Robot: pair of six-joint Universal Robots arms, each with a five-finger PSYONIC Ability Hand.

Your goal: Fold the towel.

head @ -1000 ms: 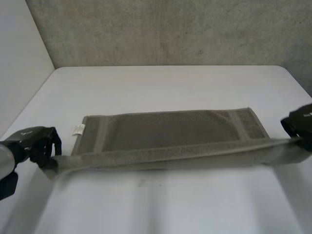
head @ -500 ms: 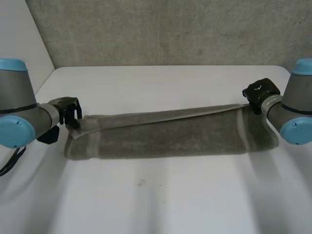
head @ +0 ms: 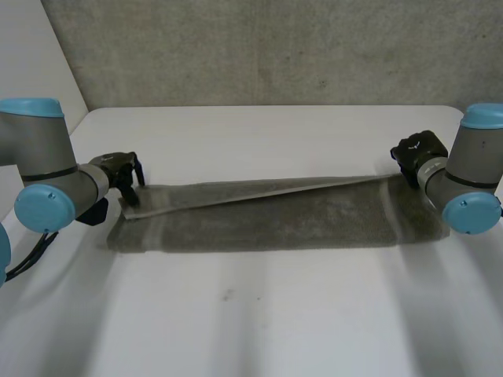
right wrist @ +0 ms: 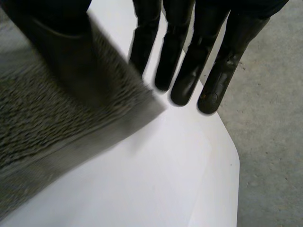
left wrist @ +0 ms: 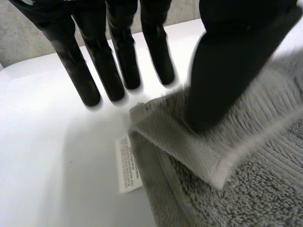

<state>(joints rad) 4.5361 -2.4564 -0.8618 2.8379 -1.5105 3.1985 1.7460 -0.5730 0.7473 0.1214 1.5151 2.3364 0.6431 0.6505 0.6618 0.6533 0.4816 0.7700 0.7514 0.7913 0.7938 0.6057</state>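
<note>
We see the towel (head: 267, 220) as grey terry cloth, rough and looped, with a thin, smooth white printed label (left wrist: 129, 163). The table (head: 259, 314) looks smooth, matt white. The left hand (head: 119, 169) and right hand (head: 414, 151) look like black plastic, faintly shiny. The wall (head: 275, 47) is rough concrete.

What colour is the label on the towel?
The label is white with faint print, clearest in the left wrist view.

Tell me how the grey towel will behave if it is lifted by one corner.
Probably floppy: the towel lies in limp layers, and its corner bends under the thumb of the left hand. Likely light for its size, being thin. Its looped pile should grip rather than slip, so a push would probably bunch it on the table.
</note>
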